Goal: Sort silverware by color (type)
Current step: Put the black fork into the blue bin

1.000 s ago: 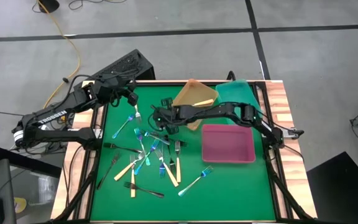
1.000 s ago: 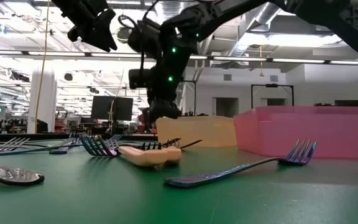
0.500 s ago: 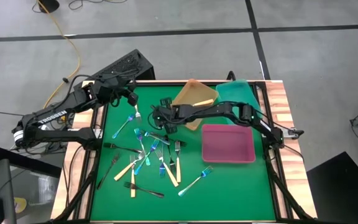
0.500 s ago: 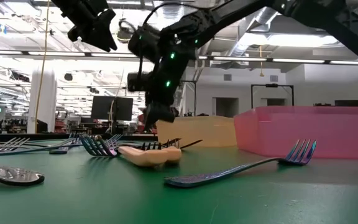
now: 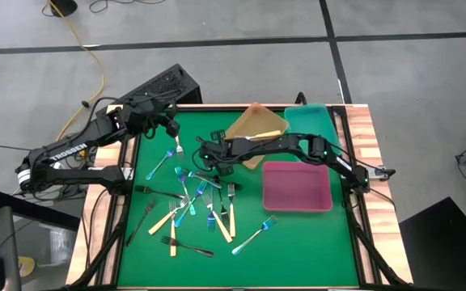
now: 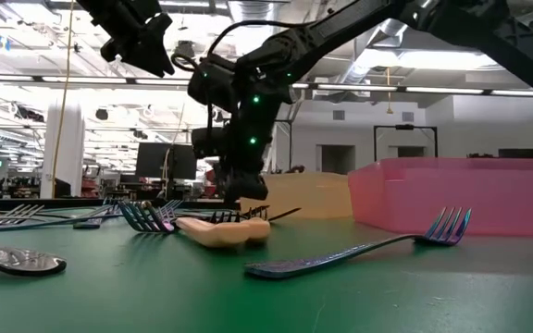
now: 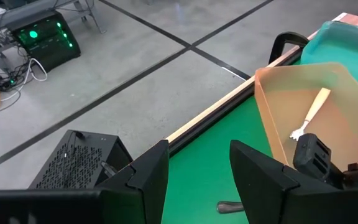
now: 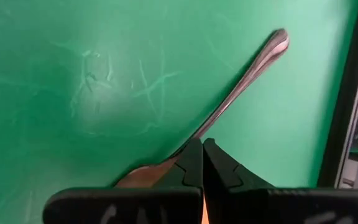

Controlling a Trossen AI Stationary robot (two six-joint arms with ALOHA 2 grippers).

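while the right claw sits low over the green tabletop at frame centre, its fingers are pinched shut on nothing, just above a dark fork that rests on the felt. judgement: step in hand is coming down to this fork; best done by opening the fingers before the grasp, then a straight rise, so the trailing handle clears the neighbouring forks, then a carry to whichever tray suits its colour. the fork's neck looks thin, so a slow swing would guard against the fork pivoting.

left claw waits raised at upper left of the tabletop, fingers apart, holding nothing.

containers, largest first: pink tray at centre right, nothing visible inside; teal tray at upper right, contents not discernible; orange tray at upper centre, tilted, holding one cream-handled fork.

the remaining silverware lies in a loose pile at lower centre left, cream, blue-teal and black mixed, with one iridescent fork lying apart nearer the pink tray.
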